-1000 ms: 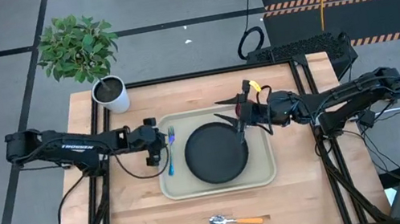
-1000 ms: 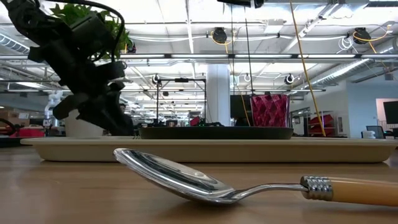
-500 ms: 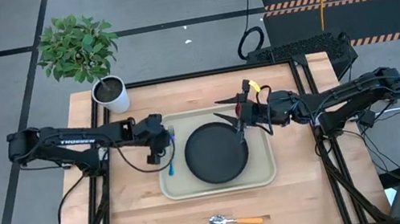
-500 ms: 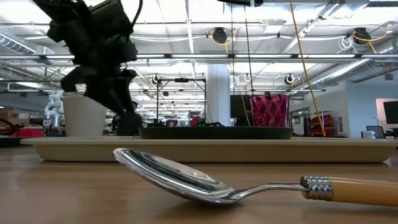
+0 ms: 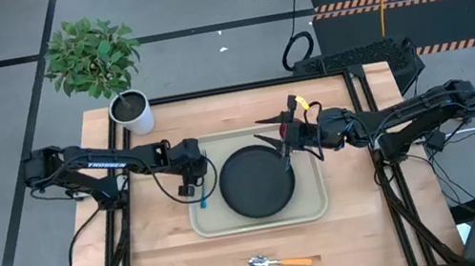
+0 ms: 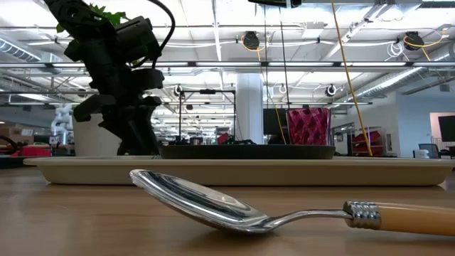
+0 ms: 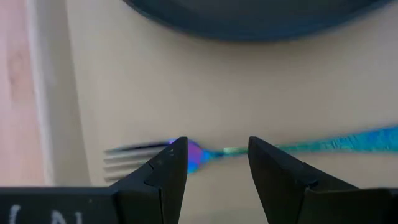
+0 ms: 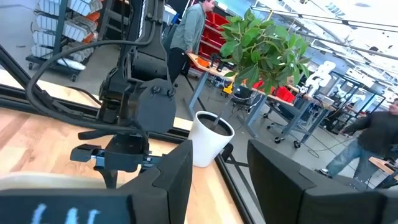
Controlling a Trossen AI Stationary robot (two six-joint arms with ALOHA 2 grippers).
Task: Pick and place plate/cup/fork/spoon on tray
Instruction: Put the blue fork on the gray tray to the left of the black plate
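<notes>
One blue-handled fork (image 7: pixel 298 145) — pale tines — lies between left tool's (image 7: pixel 214 163) fingers.

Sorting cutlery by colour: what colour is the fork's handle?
Blue, on the fork; the left wrist view shows it best.

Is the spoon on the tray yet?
No. In the high view the spoon lies on the bare wooden table, nearer the front edge than the tray, apart from it.
</notes>
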